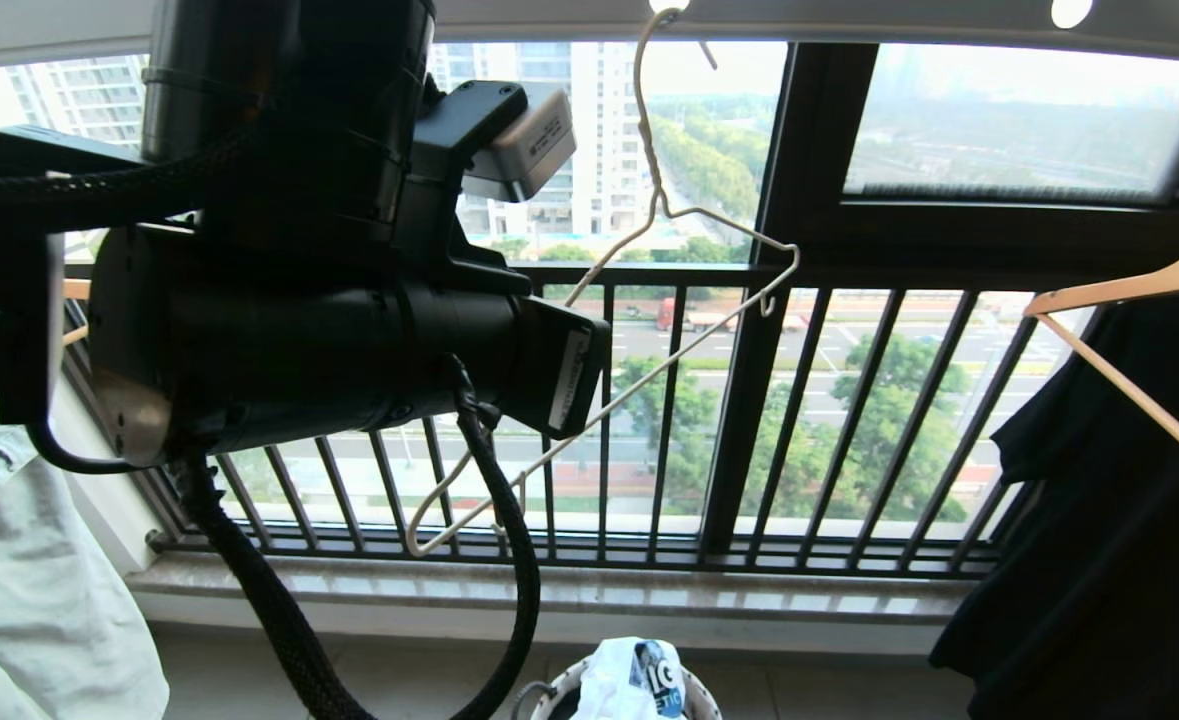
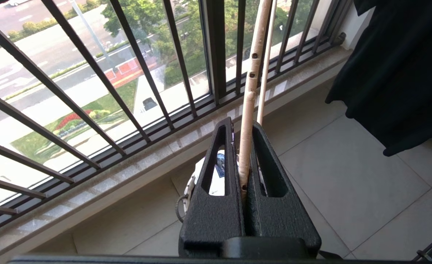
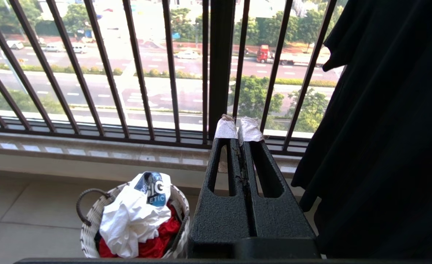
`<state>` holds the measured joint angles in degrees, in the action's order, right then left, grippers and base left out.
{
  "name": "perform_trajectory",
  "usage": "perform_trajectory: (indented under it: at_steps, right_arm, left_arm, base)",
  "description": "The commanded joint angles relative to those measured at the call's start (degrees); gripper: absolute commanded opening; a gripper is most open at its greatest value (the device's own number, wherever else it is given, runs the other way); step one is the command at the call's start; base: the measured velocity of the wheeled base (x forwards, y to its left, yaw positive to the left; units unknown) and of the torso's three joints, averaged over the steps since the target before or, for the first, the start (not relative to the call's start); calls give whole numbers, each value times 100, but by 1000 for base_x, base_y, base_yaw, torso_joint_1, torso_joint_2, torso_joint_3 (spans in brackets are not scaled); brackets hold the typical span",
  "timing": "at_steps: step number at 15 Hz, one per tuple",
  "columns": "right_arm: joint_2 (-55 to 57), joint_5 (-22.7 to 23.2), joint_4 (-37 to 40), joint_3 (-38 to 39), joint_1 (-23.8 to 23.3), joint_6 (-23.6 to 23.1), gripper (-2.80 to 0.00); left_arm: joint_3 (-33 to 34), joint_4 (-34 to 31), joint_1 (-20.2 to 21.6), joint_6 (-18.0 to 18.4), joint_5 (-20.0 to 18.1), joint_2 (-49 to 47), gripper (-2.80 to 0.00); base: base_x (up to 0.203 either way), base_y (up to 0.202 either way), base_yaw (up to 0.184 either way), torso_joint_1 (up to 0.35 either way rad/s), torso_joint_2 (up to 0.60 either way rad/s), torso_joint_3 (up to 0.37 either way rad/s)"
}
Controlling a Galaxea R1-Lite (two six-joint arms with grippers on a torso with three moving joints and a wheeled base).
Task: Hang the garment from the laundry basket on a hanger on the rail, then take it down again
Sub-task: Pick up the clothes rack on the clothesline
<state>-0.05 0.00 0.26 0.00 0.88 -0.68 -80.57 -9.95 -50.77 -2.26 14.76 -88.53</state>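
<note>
I have the left gripper [image 2: 246,146] clamped on the hanger [image 1: 649,300], whose hook sits in the rail [image 1: 849,20]; its bar runs along the fingers. The garment [image 3: 135,212] lies in the laundry basket [image 3: 91,227] below, probably nearer my parked, closed right gripper [image 3: 239,130].

The head view looks out at the railing [image 1: 849,420] from behind the raised left arm, which fills its near left. Both wrist views look down past their tools to the sill; all three share the basket [image 3: 91,227].
</note>
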Motion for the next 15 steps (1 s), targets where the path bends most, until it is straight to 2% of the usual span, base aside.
perform_trajectory:
  at_steps: [1, 4, 10, 15]
  right_arm:
    - [5, 0, 0, 0, 0, -2, -280]
    - [5, 0, 0, 0, 0, -2, -280]
    - [9, 0, 0, 0, 0, -2, -280]
    - [5, 0, 0, 0, 0, -2, -280]
  left_arm:
    - [26, 2, -3, -21, 9, 46, -280]
    - [20, 2, -3, -12, 56, 75, -280]
    - [32, 2, -3, -21, 416, 224, -280]
    - [74, -1, -3, -12, 422, 334, -280]
  base:
    - [0, 0, 0, 0, 0, 0]
    - [0, 0, 0, 0, 0, 0]
    - [0, 0, 0, 0, 0, 0]
    - [0, 0, 0, 0, 0, 0]
